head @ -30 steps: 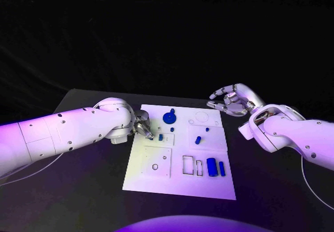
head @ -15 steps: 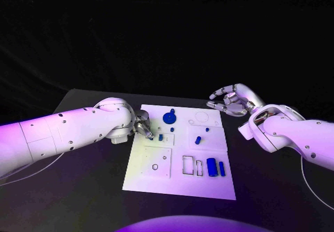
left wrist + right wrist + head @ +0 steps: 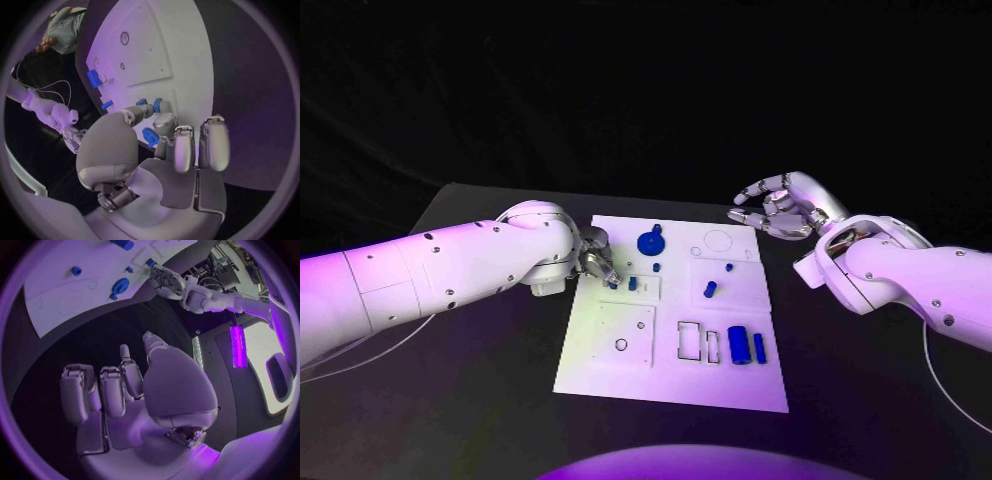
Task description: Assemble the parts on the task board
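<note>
Task board (image 3: pixel 672 335): white plate, mid desk (image 3: pixel 473 400).
Left hand (image 3: pixel 596 262): at board's left edge, fingers (image 3: pixel 164 120) pinching small blue part (image 3: pixel 150 136).
Right hand (image 3: pixel 783 207): beyond far right corner, fingers curled, empty.
Advice: lower part straight over its recess, press gently.

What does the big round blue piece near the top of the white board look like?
The round blue piece is a flat, plastic-looking disc with a small knob sticking out at its far edge. It sits on the task board near the far end. The left robot hand is just beside it, not touching it.
</note>
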Robot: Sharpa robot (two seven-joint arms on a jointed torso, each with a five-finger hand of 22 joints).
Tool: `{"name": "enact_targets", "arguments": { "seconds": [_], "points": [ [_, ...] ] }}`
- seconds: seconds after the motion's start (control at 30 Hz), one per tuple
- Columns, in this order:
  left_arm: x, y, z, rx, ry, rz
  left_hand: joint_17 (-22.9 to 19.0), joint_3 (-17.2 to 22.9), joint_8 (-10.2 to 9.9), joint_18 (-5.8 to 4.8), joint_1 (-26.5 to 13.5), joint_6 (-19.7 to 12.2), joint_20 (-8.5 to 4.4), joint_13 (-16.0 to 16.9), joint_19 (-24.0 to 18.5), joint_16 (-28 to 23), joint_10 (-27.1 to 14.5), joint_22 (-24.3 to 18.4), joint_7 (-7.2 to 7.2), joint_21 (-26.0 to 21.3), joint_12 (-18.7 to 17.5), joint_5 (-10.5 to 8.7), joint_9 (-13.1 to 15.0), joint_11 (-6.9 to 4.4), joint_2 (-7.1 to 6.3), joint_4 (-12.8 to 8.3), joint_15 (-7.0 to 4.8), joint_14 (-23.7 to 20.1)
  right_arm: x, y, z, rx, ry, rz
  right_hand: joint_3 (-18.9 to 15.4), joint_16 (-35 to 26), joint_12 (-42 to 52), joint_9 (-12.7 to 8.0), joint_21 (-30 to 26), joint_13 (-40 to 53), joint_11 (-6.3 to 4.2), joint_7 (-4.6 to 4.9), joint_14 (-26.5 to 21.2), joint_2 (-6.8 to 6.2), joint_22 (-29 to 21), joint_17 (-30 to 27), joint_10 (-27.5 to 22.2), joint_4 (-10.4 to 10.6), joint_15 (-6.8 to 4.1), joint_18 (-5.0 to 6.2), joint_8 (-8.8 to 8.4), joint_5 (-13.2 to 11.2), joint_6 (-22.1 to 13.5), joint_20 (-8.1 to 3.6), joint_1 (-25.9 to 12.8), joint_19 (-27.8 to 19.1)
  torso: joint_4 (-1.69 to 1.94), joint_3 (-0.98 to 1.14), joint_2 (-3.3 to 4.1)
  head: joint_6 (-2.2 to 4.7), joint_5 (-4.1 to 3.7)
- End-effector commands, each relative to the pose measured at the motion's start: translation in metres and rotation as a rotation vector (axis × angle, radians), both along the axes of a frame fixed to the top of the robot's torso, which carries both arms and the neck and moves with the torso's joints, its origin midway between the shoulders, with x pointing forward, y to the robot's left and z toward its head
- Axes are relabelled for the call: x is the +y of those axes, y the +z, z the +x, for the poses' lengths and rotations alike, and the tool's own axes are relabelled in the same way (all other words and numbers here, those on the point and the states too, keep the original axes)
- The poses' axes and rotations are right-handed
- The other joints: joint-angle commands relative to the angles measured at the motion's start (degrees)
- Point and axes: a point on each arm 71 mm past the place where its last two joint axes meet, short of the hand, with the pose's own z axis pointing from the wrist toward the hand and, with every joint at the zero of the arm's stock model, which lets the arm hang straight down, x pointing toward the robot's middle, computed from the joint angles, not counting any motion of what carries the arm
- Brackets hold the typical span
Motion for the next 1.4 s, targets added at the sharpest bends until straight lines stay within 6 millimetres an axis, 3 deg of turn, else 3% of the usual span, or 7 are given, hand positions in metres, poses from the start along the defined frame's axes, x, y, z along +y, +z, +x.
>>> {"name": "enact_targets", "arguments": {
  "seconds": [0.03, 0.37, 0.7, 0.9, 1.23, 1.37, 1.4],
  "points": [
    [-0.002, -0.003, -0.002, 0.023, -0.016, 0.012, 15.07, -1.00, -0.05, -1.15, -0.93, 0.19, -0.15, 0.14, 0.31, 0.23, 0.07, 0.47, -0.13, 0.30, 0.37, 0.00, -0.30, 0.06, -0.09, 0.41, -0.48, 6.05, 0.001, 0.000, 0.000, -0.009, 0.010, 0.000, -0.34, -0.27, -0.30, 0.09, -0.29, 2.86, 0.02, -0.01, 3.88, 0.33, 10.78, 5.90, -0.36, 0.13, -0.41, 0.42, 0.23, 0.38, 0.27, -0.20, -0.94, 2.10, 0.01, -0.01, -0.02, -0.01, -0.07],
    [0.000, -0.003, 0.002, 0.015, -0.009, 0.023, 15.09, -6.68, 0.24, -1.21, -2.17, 0.68, -0.21, 0.50, 0.47, 0.24, 0.14, 0.76, -0.17, 0.37, 0.60, -0.15, -1.66, 0.02, -0.58, 3.42, -0.54, 6.05, 0.000, 0.000, 0.000, -0.013, 0.001, 0.000, -0.51, -0.26, -0.18, 0.10, -0.28, 2.97, 0.00, -0.04, 3.90, 0.56, 10.80, 5.99, -0.24, 0.15, -0.44, 0.41, 0.27, 0.51, 0.27, -0.22, -1.44, 2.12, 0.01, -0.02, -0.01, -0.02, -0.16],
    [0.004, -0.003, 0.003, 0.012, 0.001, 0.025, 15.09, -9.28, 0.34, -1.22, -2.27, 0.74, -0.23, 0.55, 0.51, 0.24, 0.11, 0.83, -0.14, 0.37, 0.61, -0.13, -2.26, 0.04, -0.68, 4.89, -0.54, 6.05, 0.000, -0.001, 0.000, -0.012, -0.002, 0.000, -0.73, -0.30, -0.28, 0.11, -0.41, 2.85, -0.02, -0.05, 3.89, 0.64, 10.72, 5.92, -0.31, 0.14, -0.46, 0.44, 0.30, 0.76, 0.23, -0.25, -1.92, 2.06, 0.01, 0.00, -0.01, 0.02, -0.14],
    [0.005, -0.002, 0.004, -0.001, 0.014, 0.008, 15.04, -13.76, 0.52, -1.20, -3.69, 0.82, -0.18, 0.34, 0.48, 0.22, 0.01, 0.77, -0.01, 0.30, 0.42, -0.22, -3.08, 0.15, -1.51, 7.50, -0.45, 6.04, 0.000, -0.002, 0.000, -0.011, -0.003, -0.001, -0.83, -0.31, -0.29, 0.11, -0.47, 2.85, -0.03, -0.06, 3.90, 0.73, 10.69, 5.93, -0.31, 0.13, -0.47, 0.45, 0.31, 0.95, 0.19, -0.26, -2.18, 2.03, -0.01, 0.01, -0.06, 0.24, -0.11],
    [0.007, 0.003, 0.006, -0.031, 0.061, -0.053, 14.94, -18.43, 0.75, -1.17, -6.95, 0.71, -0.19, -0.09, 0.49, 0.18, -0.15, 0.75, -0.12, 0.22, 0.08, -3.92, -4.04, 0.09, 0.03, 7.68, -0.50, 6.01, -0.001, -0.002, 0.000, -0.010, -0.004, -0.001, -0.92, -0.33, -0.28, 0.11, -0.47, 2.85, -0.04, -0.07, 3.90, 0.81, 10.70, 5.91, -0.30, 0.08, -0.48, 0.45, 0.33, 1.31, 0.15, -0.27, -2.35, 2.05, -0.05, 0.02, -0.04, 0.44, -0.20],
    [0.011, 0.010, 0.008, -0.062, 0.108, -0.108, 14.01, -19.08, 0.63, -1.01, -7.34, 0.21, -0.19, -1.28, 0.09, -0.22, -0.78, 0.02, 0.01, -0.16, -0.85, -4.11, -4.26, 0.17, 0.53, 7.70, -0.49, 5.76, -0.001, -0.003, 0.000, -0.013, -0.002, -0.005, -0.99, -0.36, -0.35, 0.13, -0.61, 2.78, -0.07, -0.10, 3.90, 0.96, 10.63, 5.88, -0.35, -0.02, -0.52, 0.48, 0.40, 2.65, 0.10, -0.31, -2.43, 2.00, -0.02, 0.05, -0.03, 1.21, -0.19],
    [0.012, 0.012, 0.008, -0.069, 0.118, -0.120, 11.61, -19.96, 0.26, -0.52, -7.50, -1.09, -0.07, -3.63, -1.20, -1.27, -2.33, -2.29, 0.43, -1.43, -2.76, -4.09, -4.53, 0.52, 0.86, 7.66, -0.28, 5.10, 0.000, -0.003, 0.000, -0.013, -0.002, -0.006, -1.01, -0.38, -0.36, 0.13, -0.61, 2.76, -0.08, -0.10, 3.90, 0.95, 10.64, 5.85, -0.36, -0.03, -0.52, 0.47, 0.41, 2.90, 0.08, -0.32, -2.44, 2.00, -0.07, 0.08, -0.06, 1.37, -0.26]
  ]
}}
